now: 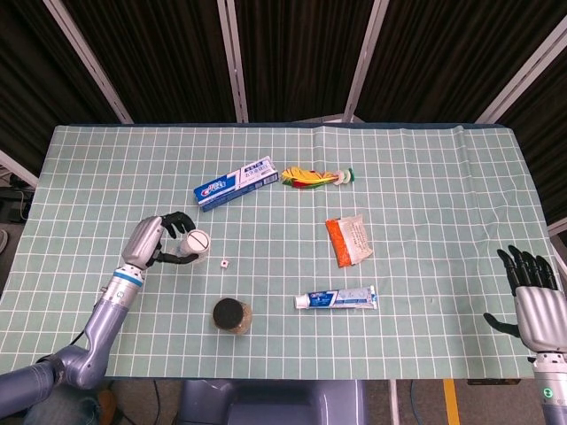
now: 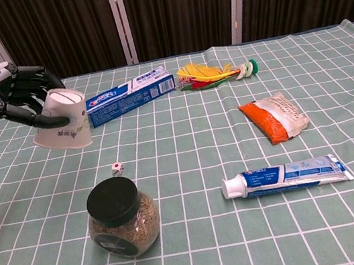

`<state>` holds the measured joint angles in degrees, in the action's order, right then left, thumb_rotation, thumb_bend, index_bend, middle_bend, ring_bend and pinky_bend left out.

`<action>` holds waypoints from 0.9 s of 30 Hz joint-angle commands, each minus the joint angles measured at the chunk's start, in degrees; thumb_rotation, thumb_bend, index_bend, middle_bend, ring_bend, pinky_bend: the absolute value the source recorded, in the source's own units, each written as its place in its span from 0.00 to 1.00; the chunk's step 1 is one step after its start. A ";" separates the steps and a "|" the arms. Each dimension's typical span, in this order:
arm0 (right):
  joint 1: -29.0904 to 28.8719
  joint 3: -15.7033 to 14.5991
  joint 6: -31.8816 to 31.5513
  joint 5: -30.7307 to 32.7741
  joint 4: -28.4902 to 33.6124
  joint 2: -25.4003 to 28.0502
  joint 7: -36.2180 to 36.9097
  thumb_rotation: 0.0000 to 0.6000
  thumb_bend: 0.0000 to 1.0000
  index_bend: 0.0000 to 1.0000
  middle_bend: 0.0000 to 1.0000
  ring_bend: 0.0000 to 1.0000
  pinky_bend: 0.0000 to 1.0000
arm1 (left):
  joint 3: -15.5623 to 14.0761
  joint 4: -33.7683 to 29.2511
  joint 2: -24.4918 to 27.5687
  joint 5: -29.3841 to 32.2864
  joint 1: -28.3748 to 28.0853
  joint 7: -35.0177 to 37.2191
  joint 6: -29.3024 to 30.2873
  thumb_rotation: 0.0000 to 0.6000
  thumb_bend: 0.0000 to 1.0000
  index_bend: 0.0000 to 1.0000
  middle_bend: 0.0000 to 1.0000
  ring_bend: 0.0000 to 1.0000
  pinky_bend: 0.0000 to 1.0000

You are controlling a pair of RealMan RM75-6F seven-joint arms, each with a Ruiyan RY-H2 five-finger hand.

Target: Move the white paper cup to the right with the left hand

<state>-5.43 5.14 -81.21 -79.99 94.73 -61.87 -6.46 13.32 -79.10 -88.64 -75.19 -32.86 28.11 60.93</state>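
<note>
The white paper cup (image 1: 195,243) (image 2: 63,120) is lifted off the table, upside down and tilted, its closed base up. My left hand (image 1: 156,242) (image 2: 8,92) grips it from the left with fingers curled around its wall. The cup hangs above the left part of the green checked table (image 1: 425,195), left of a small die (image 1: 225,263) (image 2: 117,167). My right hand (image 1: 537,297) is at the lower right corner of the head view, off the table, fingers spread and holding nothing. It does not show in the chest view.
A black-lidded jar of grains (image 1: 230,315) (image 2: 119,216) stands near the front edge. A toothpaste box (image 1: 236,182) (image 2: 128,95) and a shuttlecock (image 1: 317,178) (image 2: 215,73) lie further back. An orange snack bag (image 1: 347,239) (image 2: 274,117) and a toothpaste tube (image 1: 337,299) (image 2: 285,175) lie to the right.
</note>
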 commanded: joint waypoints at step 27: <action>-0.17 0.40 0.20 0.48 -0.12 0.51 1.51 1.00 0.00 0.01 0.00 0.00 0.00 | 0.07 25.48 -20.39 -2.61 -4.61 20.77 -3.17 1.00 0.00 0.48 0.47 0.44 0.49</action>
<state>-5.60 5.54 -81.00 -79.51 94.61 -61.36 -4.94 13.39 -53.69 -108.94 -77.86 -37.43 48.87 57.84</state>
